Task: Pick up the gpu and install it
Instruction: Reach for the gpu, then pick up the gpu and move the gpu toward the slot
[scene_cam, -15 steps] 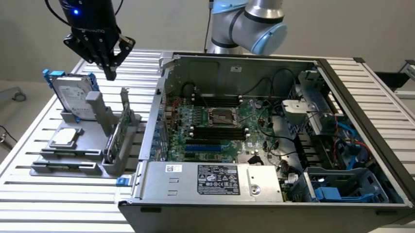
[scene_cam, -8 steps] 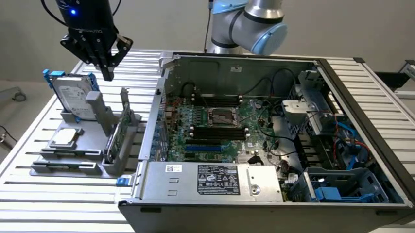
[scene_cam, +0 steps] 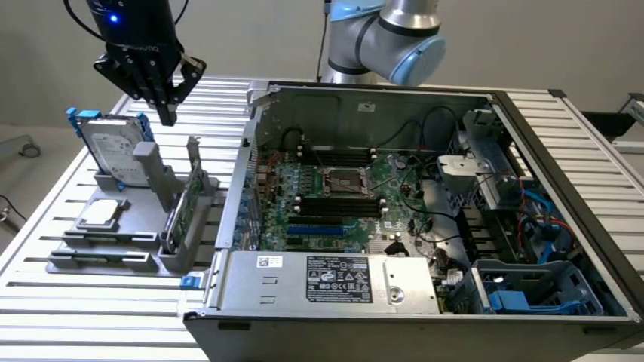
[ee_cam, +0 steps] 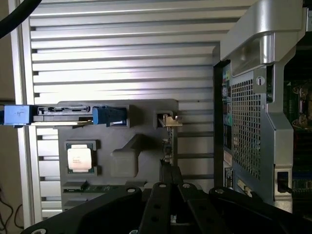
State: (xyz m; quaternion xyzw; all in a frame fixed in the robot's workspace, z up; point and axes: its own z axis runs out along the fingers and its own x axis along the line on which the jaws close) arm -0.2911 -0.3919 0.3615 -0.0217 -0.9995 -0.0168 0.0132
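Hand [scene_cam: 167, 111] closed, empty, upper left of exterior view, above gpu [scene_cam: 181, 207] upright in grey holder [scene_cam: 101, 260]; approach step under way, by judgement; grasp calls for opened hand aligned with card's thin edge.

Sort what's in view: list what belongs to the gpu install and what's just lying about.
Job in hand:
- gpu, upright in the grey holder
- end effector, shut, over the holder
- case, open, with motherboard

Lying about:
- hard drive
- cpu
- power supply
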